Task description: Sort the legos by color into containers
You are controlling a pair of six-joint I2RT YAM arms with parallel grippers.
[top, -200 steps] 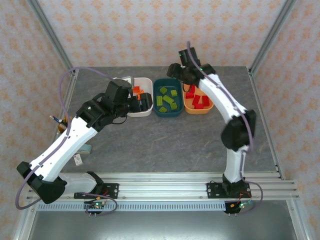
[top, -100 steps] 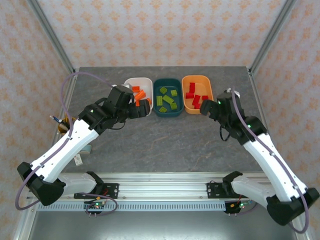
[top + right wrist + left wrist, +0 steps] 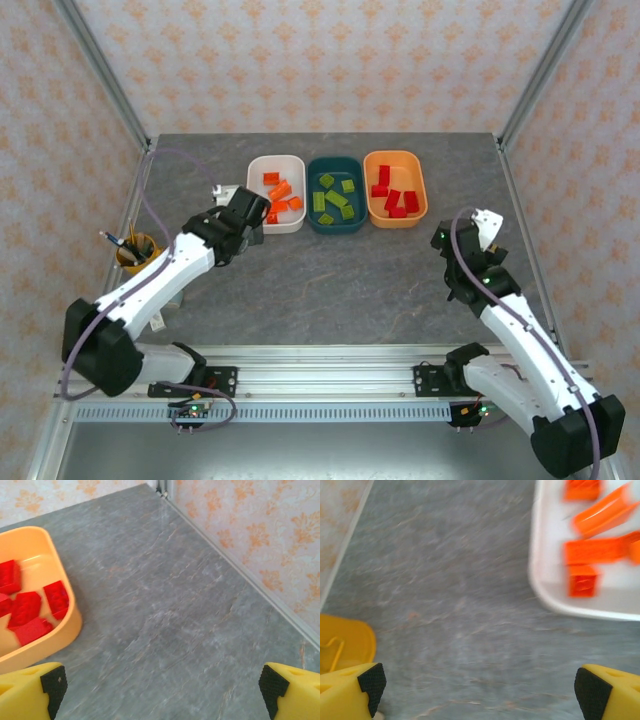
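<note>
On the grey table (image 3: 330, 270), far side, small red plastic bricks (image 3: 393, 198) lie in the rounded orange plastic bin (image 3: 395, 153), orange bricks (image 3: 281, 192) in the white bin (image 3: 276, 157), yellow-green bricks (image 3: 335, 198) in the dark teal bin (image 3: 335, 161). The left gripper (image 3: 482, 685) and right gripper (image 3: 162, 682) (both wide open, empty) have drawn back from the bins.

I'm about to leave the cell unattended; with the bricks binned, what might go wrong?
The open left gripper hangs close to the near corner of the white bin; a sideways swing might shove it and spill orange bricks. The left arm runs close by the yellow pen cup and might tip it.
</note>
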